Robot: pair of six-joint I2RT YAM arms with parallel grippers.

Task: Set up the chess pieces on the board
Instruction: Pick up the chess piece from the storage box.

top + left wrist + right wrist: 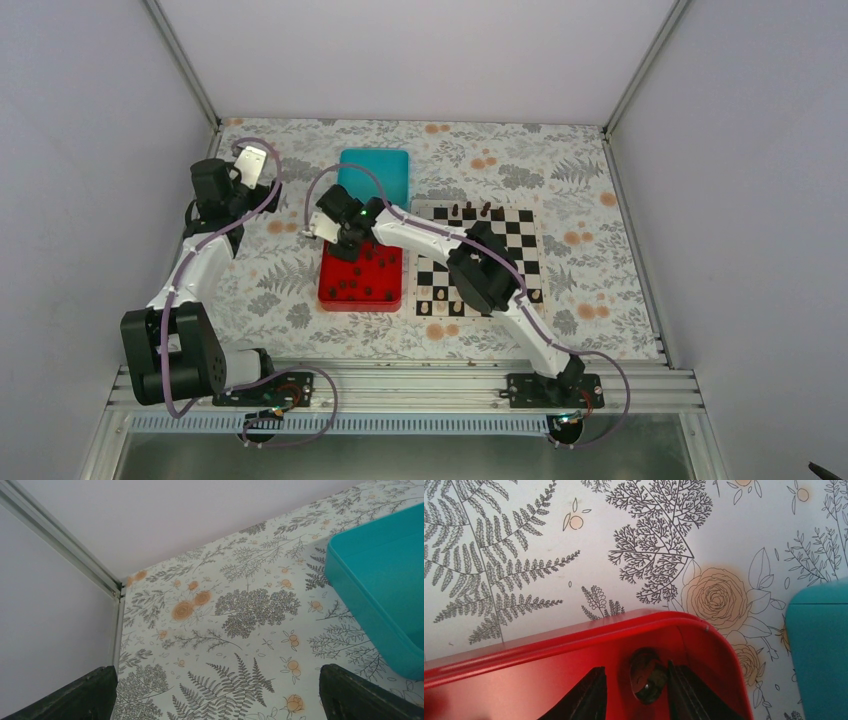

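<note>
Several dark chess pieces lie in a red tray left of the board. Four dark pieces stand on the board's far row. My right gripper is low in the tray's far left corner. In the right wrist view it is open around one dark piece. That piece lies on the tray floor against the right finger, with a gap to the left finger. My left gripper is open and empty over the table, left of the teal box.
A teal box sits behind the red tray; it also shows in the left wrist view and the right wrist view. Pale pieces stand along the board's near row. Cage walls and posts enclose the floral table.
</note>
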